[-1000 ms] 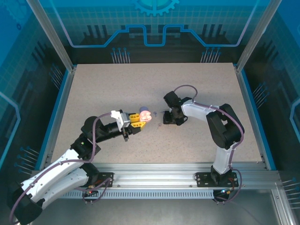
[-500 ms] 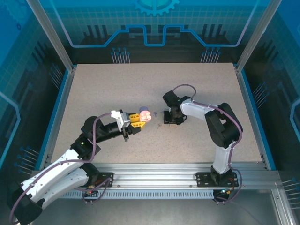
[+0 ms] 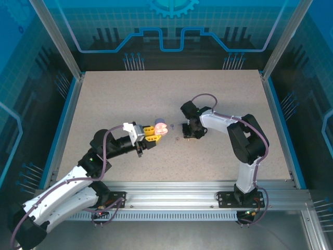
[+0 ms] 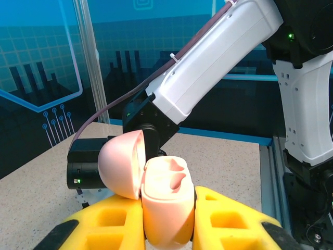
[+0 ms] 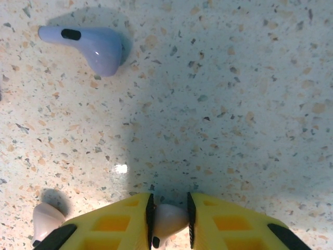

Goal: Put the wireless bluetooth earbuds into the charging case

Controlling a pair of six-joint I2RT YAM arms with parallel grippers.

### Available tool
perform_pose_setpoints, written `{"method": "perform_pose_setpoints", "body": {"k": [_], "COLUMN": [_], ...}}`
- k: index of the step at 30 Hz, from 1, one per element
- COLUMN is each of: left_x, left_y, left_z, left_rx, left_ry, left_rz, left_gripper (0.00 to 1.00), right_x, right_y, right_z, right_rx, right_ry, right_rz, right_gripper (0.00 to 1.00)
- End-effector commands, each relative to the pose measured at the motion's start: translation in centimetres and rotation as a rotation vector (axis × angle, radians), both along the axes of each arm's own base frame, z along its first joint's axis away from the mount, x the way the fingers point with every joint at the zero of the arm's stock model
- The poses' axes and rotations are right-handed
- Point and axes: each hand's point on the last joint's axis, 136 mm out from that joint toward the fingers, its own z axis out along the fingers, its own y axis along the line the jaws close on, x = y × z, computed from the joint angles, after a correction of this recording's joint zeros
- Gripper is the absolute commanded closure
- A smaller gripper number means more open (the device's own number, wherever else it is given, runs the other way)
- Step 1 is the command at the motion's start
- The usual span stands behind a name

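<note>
High above the speckled counter (image 3: 104, 99), the left tool (image 3: 152, 131) grips a pale pink charging case (image 3: 160, 127) near the middle of the surface. From the left wrist camera, the left tool (image 4: 167, 205) has its yellow fingers (image 4: 112, 221) pressed against both sides of the charging case (image 4: 171, 179). The case stands upright between them, its moulded hollows facing up. Its domed lid (image 4: 120, 164) is swung open to the left. The white and black right arm (image 4: 208, 67) reaches down to the counter just beyond the case.

To the right in the overhead view, the right tool (image 3: 183, 131) points down at the counter, close to the case but apart from it. In the right wrist camera, a lilac earbud (image 5: 91, 42) lies flat at upper left, well ahead of the tool. Its long axis runs across the view, stem to the left and rounded head to the right. A second pale earbud (image 5: 46, 219) rests at lower left, just outside the tool's fingers. The right tool (image 5: 169, 200) is narrowed almost fully onto a pale pinkish earbud (image 5: 169, 219), pinched between the black pads. This earbud's head sits at the fingertips, and its long axis runs back along the fingers toward the camera.
</note>
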Motion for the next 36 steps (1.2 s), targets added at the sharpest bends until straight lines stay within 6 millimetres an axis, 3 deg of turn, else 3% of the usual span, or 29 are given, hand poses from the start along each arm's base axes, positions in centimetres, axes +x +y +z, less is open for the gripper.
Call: {"method": "perform_pose_setpoints", "body": {"k": [1, 6, 11, 18, 26, 36], "left_x": [-0.2, 0.0, 0.5, 1.4, 2.6, 3.7], "left_y": [0.1, 0.2, 0.2, -0.4, -1.1, -2.3], "left_z": [0.5, 0.1, -0.6, -1.5, -1.9, -2.1], "left_rx": [-0.015, -0.018, -0.044, -0.085, -0.090, -0.090], "left_ry": [-0.003, 0.006, 0.038, 0.070, 0.070, 0.075], "left_rz": [0.008, 0.020, 0.036, 0.040, 0.048, 0.035], "left_gripper": [0.94, 0.94, 0.94, 0.95, 0.95, 0.95], "right_x": [-1.4, -0.9, -0.4, -1.1, -3.9, -7.2], "right_y": [1.3, 1.7, 1.4, 1.7, 2.5, 5.1], "right_z": [0.0, 2.0, 6.3, 15.7, 25.7, 31.5], "right_rx": [0.028, 0.065, 0.111, 0.303, 0.525, 0.655], "right_ry": [0.035, -0.029, -0.158, -0.400, -0.621, -0.755], "right_rz": [0.045, 0.058, 0.052, 0.076, 0.156, 0.253], "right_gripper": [0.76, 0.76, 0.76, 0.76, 0.76, 0.76]}}
